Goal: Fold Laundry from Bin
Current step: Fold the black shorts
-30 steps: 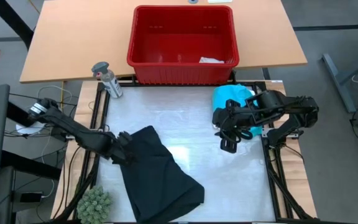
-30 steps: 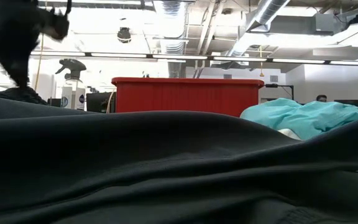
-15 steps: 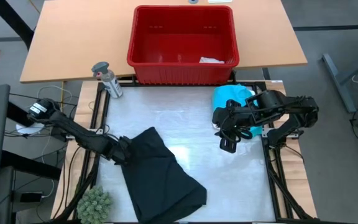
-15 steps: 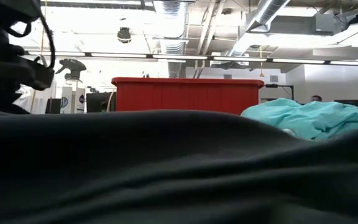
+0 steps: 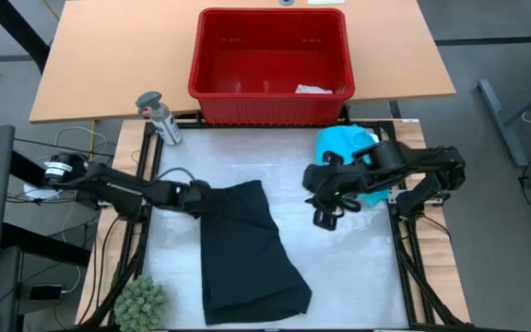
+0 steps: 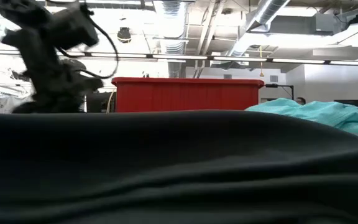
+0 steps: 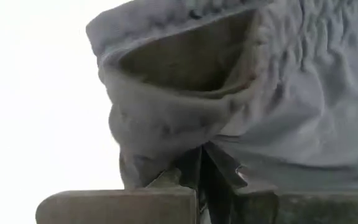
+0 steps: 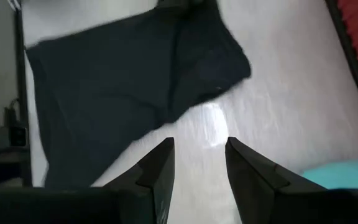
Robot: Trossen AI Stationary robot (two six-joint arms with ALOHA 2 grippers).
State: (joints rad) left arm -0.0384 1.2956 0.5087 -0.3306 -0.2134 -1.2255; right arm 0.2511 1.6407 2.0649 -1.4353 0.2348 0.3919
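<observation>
A black garment (image 5: pixel 247 254) lies spread on the white table top (image 5: pixel 358 267) and fills the low view's foreground (image 6: pixel 179 168). My left gripper (image 5: pixel 198 196) is shut on its far left corner. My right gripper (image 5: pixel 324 208) hangs open above the bare table, right of the garment, with nothing between its fingers (image 8: pixel 157 167). Behind it, a turquoise shirt (image 5: pixel 344 146) lies heaped at the table's far right. The red bin (image 5: pixel 270 65) stands on the wooden table beyond, with a small pale piece (image 5: pixel 313 89) inside it. My left gripper pinches a bunched fold at the garment's far left corner (image 7: pixel 194 155) between its two fingers. One layer or several, I cannot tell. The fingers slant down from the table's left. The corner is gathered at the fingers while the garment's body lies on the table.
A spray bottle (image 5: pixel 159 118) stands at the table's far left corner. A green spiky ball (image 5: pixel 141 302) sits at the near left. Black frame rails (image 5: pixel 404 267) run along both sides. Bare table shows between the garment and the right rail.
My left gripper, still shut on the garment, has swung toward the table's far edge and right. The corner went with it. The garment's far part has turned from a slanted peak into a straighter far edge. Its near end has stayed put. My right gripper has edged left.
</observation>
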